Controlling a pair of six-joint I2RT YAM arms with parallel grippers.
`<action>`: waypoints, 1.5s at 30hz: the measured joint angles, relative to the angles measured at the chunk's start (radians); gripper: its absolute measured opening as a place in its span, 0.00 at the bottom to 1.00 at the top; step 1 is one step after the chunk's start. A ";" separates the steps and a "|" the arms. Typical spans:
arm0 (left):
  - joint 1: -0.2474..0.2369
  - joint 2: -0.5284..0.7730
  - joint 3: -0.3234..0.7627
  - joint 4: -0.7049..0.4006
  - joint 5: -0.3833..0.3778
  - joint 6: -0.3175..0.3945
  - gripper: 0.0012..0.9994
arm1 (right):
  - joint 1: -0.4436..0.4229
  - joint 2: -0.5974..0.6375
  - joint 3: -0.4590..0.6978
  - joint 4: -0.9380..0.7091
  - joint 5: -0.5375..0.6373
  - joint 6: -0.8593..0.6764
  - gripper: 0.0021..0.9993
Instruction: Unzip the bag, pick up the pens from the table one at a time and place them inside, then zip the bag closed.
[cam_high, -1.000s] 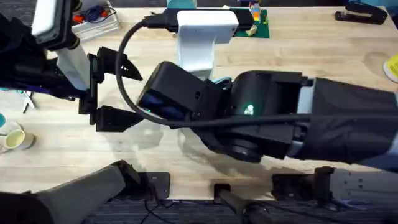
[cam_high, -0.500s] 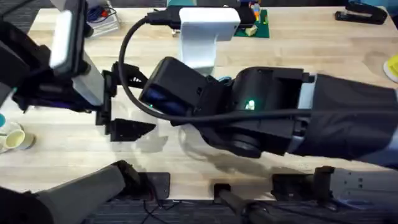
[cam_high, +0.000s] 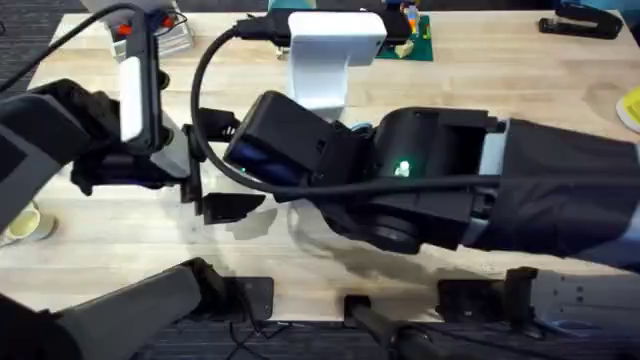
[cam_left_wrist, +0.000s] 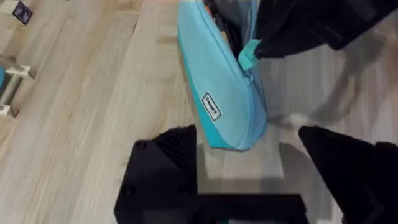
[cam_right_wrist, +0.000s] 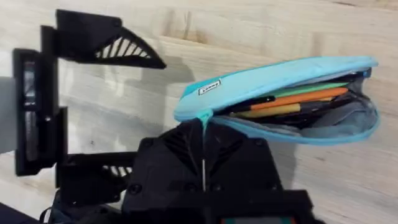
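The light-blue bag (cam_right_wrist: 280, 78) is held up at one end over the wooden table (cam_right_wrist: 249, 28) with its zipper partly open. Inside it are the pens: an orange pen (cam_right_wrist: 305, 96), a black pen (cam_right_wrist: 249, 102) and a few other coloured ones. My right gripper (cam_right_wrist: 202, 127) is shut on the teal zipper pull tab (cam_left_wrist: 249, 53) at the bag's end. My left gripper (cam_left_wrist: 249, 168) hangs open just short of the bag's (cam_left_wrist: 217, 87) closed end, touching nothing. In the overhead view the left gripper (cam_high: 222, 165) sits left of the right arm (cam_high: 430, 185), which covers the bag.
The white camera mount on my right wrist shows at the back centre. A clear container (cam_high: 160, 30) and a green mat (cam_high: 415, 35) lie along the far edge, and a black stapler (cam_high: 580, 20) sits at the back right. A small cup (cam_high: 25, 225) stands near the left edge.
The left arm has swung right, bringing its open gripper close to the bag's end. The right arm has stayed put on the zipper pull.
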 joint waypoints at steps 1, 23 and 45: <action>-0.015 0.000 -0.001 0.019 0.003 -0.019 0.99 | 0.000 0.000 0.000 0.000 0.000 0.000 0.03; -0.270 0.000 -0.001 0.205 -0.044 -0.404 0.99 | -0.017 0.000 0.000 0.003 0.000 0.000 0.03; -0.282 0.000 -0.002 0.242 -0.078 -0.429 0.05 | -0.017 0.000 0.000 -0.002 0.000 -0.004 0.03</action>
